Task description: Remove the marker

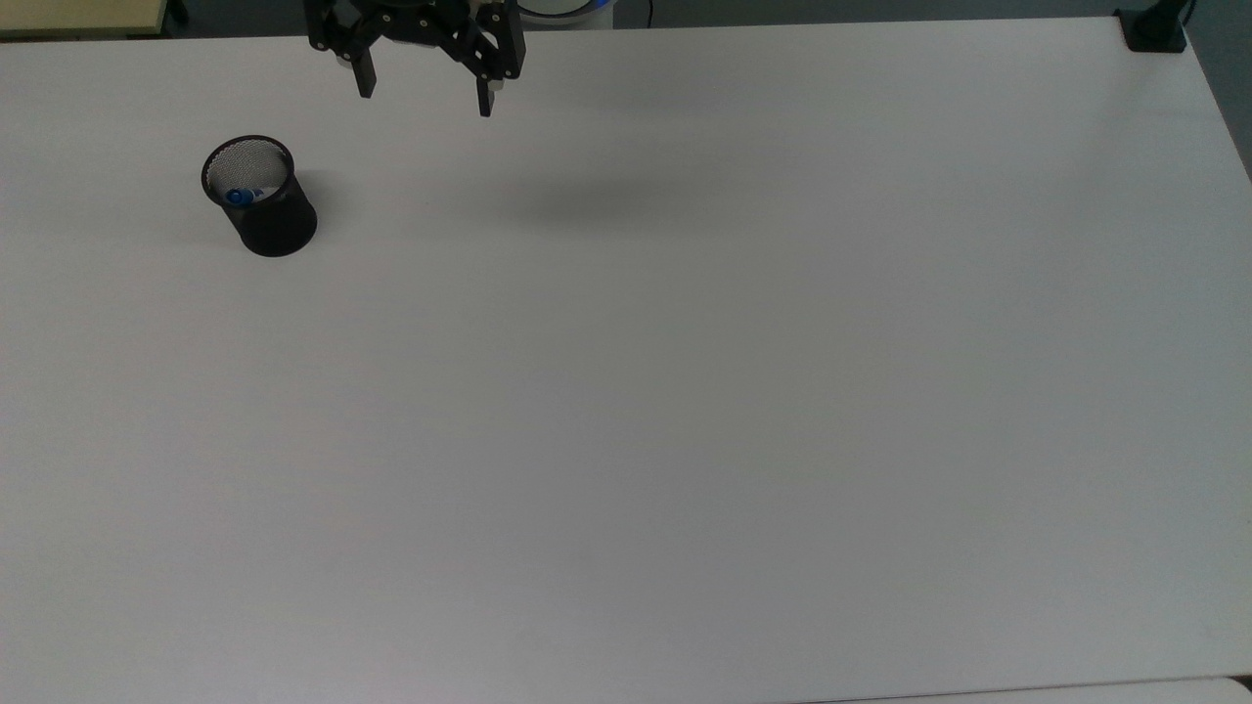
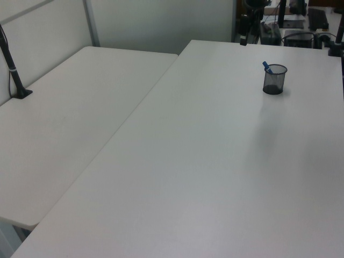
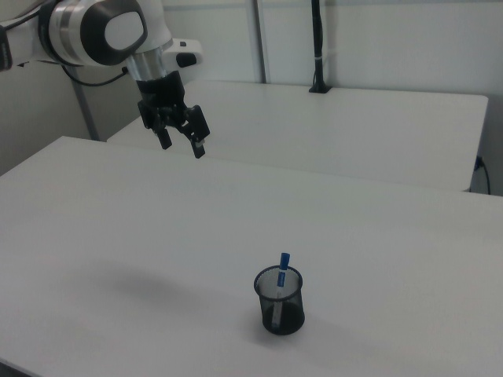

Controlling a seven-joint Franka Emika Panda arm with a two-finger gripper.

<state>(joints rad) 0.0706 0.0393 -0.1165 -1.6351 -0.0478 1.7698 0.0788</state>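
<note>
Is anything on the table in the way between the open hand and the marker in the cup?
Nothing visible is. The hand hangs above bare table, and the marker pokes up out of the mesh cup, its blue cap free above the rim.

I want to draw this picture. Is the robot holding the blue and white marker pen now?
No, the blue-capped white marker pen stands in the black mesh cup, with the black gripper up high and apart, jaws open.
</note>
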